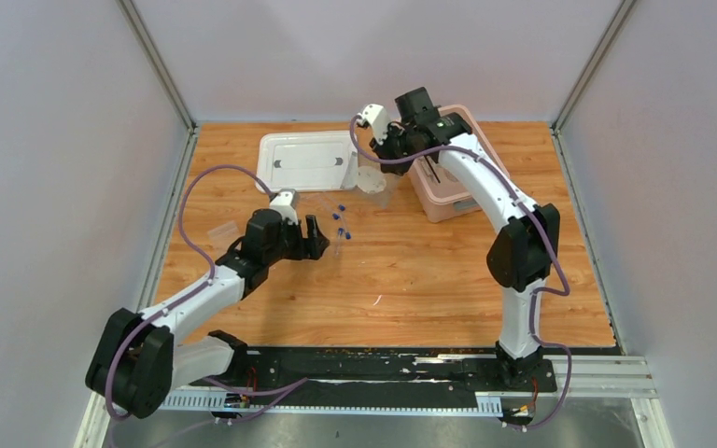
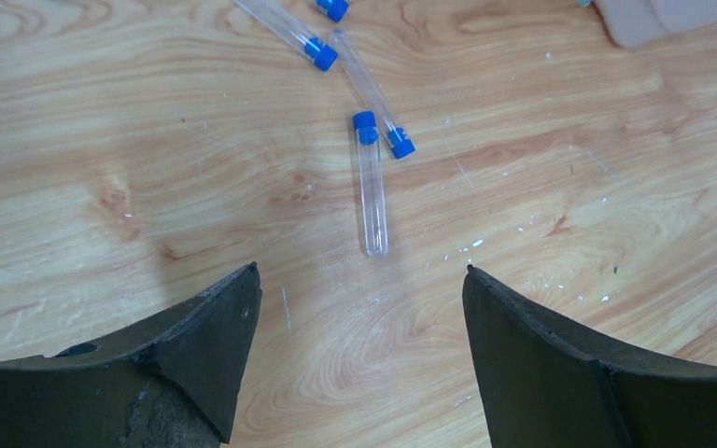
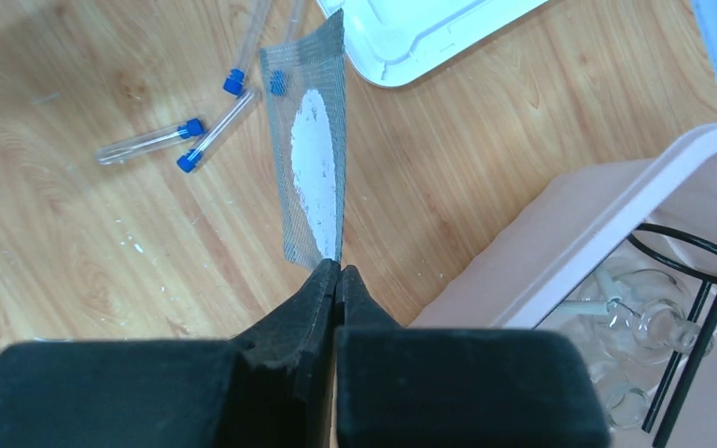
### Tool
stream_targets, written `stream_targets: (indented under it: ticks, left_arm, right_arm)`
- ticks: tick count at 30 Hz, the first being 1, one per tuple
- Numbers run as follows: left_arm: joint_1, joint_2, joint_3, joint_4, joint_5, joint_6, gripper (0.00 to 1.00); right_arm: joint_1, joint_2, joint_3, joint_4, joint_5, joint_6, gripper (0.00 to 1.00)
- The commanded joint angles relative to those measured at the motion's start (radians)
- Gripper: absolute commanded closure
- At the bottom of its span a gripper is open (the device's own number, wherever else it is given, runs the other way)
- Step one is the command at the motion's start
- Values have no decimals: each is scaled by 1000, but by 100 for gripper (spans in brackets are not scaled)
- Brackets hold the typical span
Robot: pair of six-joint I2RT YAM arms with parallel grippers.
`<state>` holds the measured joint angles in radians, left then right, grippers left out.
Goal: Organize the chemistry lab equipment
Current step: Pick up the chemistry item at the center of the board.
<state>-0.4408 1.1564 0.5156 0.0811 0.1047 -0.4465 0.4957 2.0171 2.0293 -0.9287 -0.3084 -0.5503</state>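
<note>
Several clear tubes with blue caps (image 2: 371, 187) lie loose on the wooden table, just beyond my left gripper (image 2: 362, 269), which stands open and holds nothing. In the top view the same tubes (image 1: 339, 220) are right of the left gripper (image 1: 317, 235). My right gripper (image 3: 338, 266) is shut on the corner of a grey mesh square with a white disc (image 3: 313, 159). The square hangs above the table between the white lid and the pink bin. A black wire ring tripod (image 3: 700, 280) stands inside the bin over some clear glassware (image 3: 653, 322).
The pink bin (image 1: 443, 201) sits at the back right, under the right arm. Its white lid (image 1: 308, 161) lies flat at the back centre. A small clear piece (image 1: 221, 231) rests on the table left of the left arm. Grey walls enclose three sides.
</note>
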Motion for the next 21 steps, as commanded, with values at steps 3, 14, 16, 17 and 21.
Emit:
stream_targets:
  ticks: [3, 14, 16, 17, 21]
  left_arm:
    - [-1, -140, -26, -20, -91, 34, 13]
    - [0, -250, -89, 17, -177, 43, 0]
    - [1, -238, -86, 22, -170, 38, 0]
    - [0, -232, -82, 22, -167, 35, 0]
    - [2, -216, -74, 25, -159, 34, 0]
  right_arm:
    - [-98, -169, 11, 7, -185, 70, 100]
    - [-375, -293, -88, 91, -306, 126, 100]
    - [-418, -289, -102, 101, -316, 127, 100]
    - [-433, -286, -115, 108, -317, 127, 100]
    - [-477, -255, -151, 120, -334, 128, 100]
